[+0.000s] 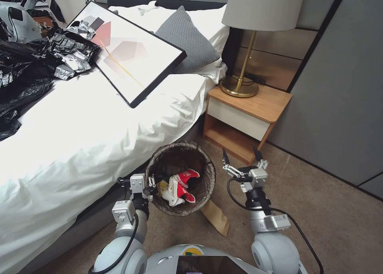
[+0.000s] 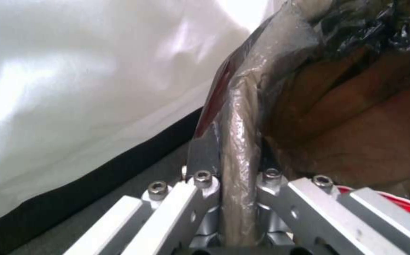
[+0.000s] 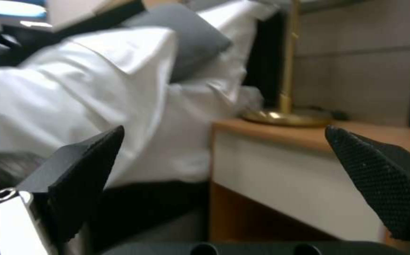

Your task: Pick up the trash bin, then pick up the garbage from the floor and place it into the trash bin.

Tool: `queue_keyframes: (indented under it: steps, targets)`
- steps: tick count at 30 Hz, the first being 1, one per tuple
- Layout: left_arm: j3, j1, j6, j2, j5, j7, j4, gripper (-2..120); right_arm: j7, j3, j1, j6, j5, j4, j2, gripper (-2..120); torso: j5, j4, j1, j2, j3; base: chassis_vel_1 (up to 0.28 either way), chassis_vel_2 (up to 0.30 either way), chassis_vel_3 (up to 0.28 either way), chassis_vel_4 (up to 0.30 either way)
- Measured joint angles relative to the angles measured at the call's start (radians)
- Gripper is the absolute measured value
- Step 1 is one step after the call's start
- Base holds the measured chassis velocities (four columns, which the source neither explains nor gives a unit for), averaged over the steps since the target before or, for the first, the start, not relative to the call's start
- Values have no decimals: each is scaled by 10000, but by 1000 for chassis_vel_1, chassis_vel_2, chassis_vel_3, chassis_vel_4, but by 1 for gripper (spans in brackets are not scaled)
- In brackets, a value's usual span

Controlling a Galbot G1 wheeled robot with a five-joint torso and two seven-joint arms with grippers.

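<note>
Gripping the near-left rim, the left gripper [image 1: 151,183] is clenching the small round brown trash bin with dark liner [image 1: 208,178], which is held above brown carpet [image 1: 319,210] beside the white-sheeted bed [image 1: 99,134]. Crushed red-and-white paper cups [image 1: 182,186] are lying inside; their lettering is unreadable. The right gripper [image 1: 239,154] is hovering spread near the wooden nightstand [image 1: 255,106].
</note>
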Motion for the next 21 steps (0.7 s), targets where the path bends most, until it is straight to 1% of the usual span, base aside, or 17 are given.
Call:
queue_keyframes:
  steps: [2, 4, 8, 18, 21]
  targets:
    - [0, -1, 0, 0, 0, 0, 0, 2, 45, 110, -153, 120, -15, -75, 107, 100, 1, -1, 0, 0, 0, 0, 0, 0, 0]
    - [0, 0, 0, 0, 0, 0, 0, 2, -13, 299, -367, 465, -100, -211, 250, 100, 1, 0, 0, 0, 0, 0, 0, 0, 0]
    - [0, 0, 0, 0, 0, 0, 0, 2, -149, 385, -420, 628, -110, -263, 282, 100, 0, 1, 0, 0, 0, 0, 0, 0, 0]
    - [0, 0, 0, 0, 0, 0, 0, 2, -429, 409, -346, 714, -158, -365, 333, 100, 1, 1, 0, 0, 0, 0, 0, 0, 0]
    - [0, -1, 0, 0, 0, 0, 0, 2, -496, 416, -311, 714, -157, -376, 327, 100, 0, 1, 1, 0, 1, 60, -50, -65, 60]
